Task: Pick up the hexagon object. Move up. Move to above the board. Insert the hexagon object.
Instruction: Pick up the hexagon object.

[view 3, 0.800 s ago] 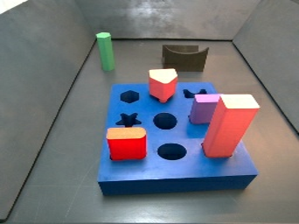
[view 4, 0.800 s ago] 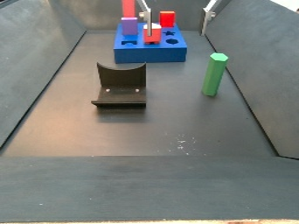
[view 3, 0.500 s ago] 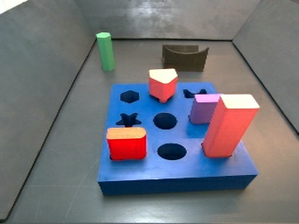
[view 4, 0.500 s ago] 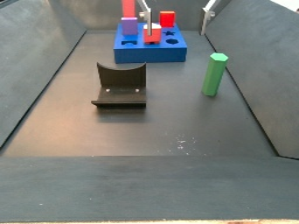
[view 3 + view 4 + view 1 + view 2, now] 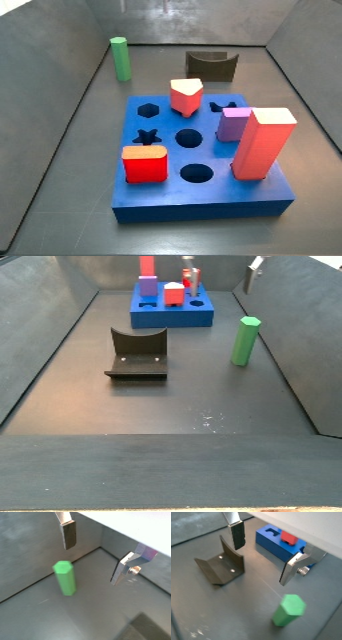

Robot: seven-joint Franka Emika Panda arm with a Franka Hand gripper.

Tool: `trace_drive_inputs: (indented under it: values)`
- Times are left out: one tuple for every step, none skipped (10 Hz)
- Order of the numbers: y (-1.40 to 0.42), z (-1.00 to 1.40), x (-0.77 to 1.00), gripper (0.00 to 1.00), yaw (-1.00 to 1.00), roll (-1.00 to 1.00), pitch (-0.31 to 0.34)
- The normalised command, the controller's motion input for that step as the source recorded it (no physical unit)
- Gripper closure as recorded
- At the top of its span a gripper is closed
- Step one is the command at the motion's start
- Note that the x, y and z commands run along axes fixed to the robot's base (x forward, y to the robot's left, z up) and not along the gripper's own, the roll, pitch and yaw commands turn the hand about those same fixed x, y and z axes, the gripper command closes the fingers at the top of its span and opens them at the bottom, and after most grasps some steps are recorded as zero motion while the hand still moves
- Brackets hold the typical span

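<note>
The hexagon object is a slim green rod standing upright on the dark floor near a side wall, seen in both side views (image 5: 120, 59) (image 5: 243, 341) and both wrist views (image 5: 65, 577) (image 5: 288, 610). The board (image 5: 201, 205) is a thick blue block with shaped holes; its hexagon hole (image 5: 147, 108) is open. It also shows in a side view (image 5: 171, 316) and a wrist view (image 5: 271, 548). My gripper (image 5: 95, 554) (image 5: 265, 554) is open and empty, high above the floor and off to one side of the rod. Only its fingertips (image 5: 189, 276) show at that view's upper edge.
On the board stand a tall red-orange pillar (image 5: 263, 143), a small purple block (image 5: 233, 124), a red block (image 5: 144, 164) and a red piece with a cream top (image 5: 186, 96). The dark fixture (image 5: 211, 65) (image 5: 138, 354) (image 5: 219, 562) stands apart from board and rod. Grey walls surround the floor.
In a side view my gripper's fingertips have shifted right along the upper edge. The green rod, board and fixture have not moved.
</note>
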Motion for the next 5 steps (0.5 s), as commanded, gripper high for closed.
trace_drive_inputs:
  values:
    - [-0.39, -0.42, -0.61, 0.0, 0.27, 0.14, -0.184]
    - [-0.09, -0.46, -0.65, 0.0, 0.18, 0.14, -0.177]
    - [-0.02, -0.43, -0.75, 0.0, 0.11, 0.13, -0.179]
    - [0.0, -0.34, -0.49, 0.0, 0.09, 0.07, -0.126]
    - [0.0, -0.24, -0.29, 0.0, 0.11, 0.05, -0.097]
